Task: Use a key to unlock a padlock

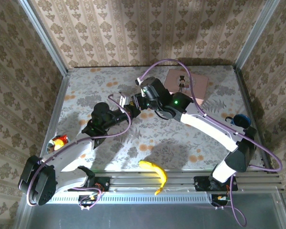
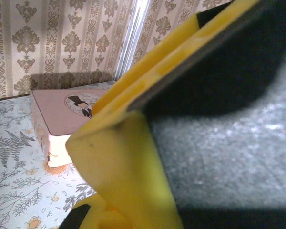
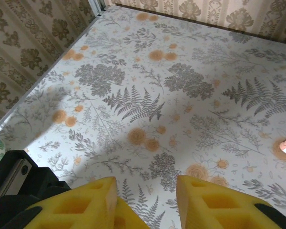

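Right wrist | my right tool [image 3: 145,183] apart, bare, over the floral surface [image 3: 181,95] | Left wrist | my left tool [image 1: 131,101] yellow, grey-padded, grip unreadable | pink tin [image 2: 52,112] beyond

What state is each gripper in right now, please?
Left gripper: cannot be told from these views.
Right gripper: open, holding nothing.

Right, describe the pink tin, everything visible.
The pink tin is a flat rectangular box with rounded corners, dusty pink, matte-looking. Its lid looks shut and bears an oval picture of a top-hatted figure. It lies flat on the floral table near the far wall, right of centre. A purple cable arcs over it; nothing but the table seems to touch it.
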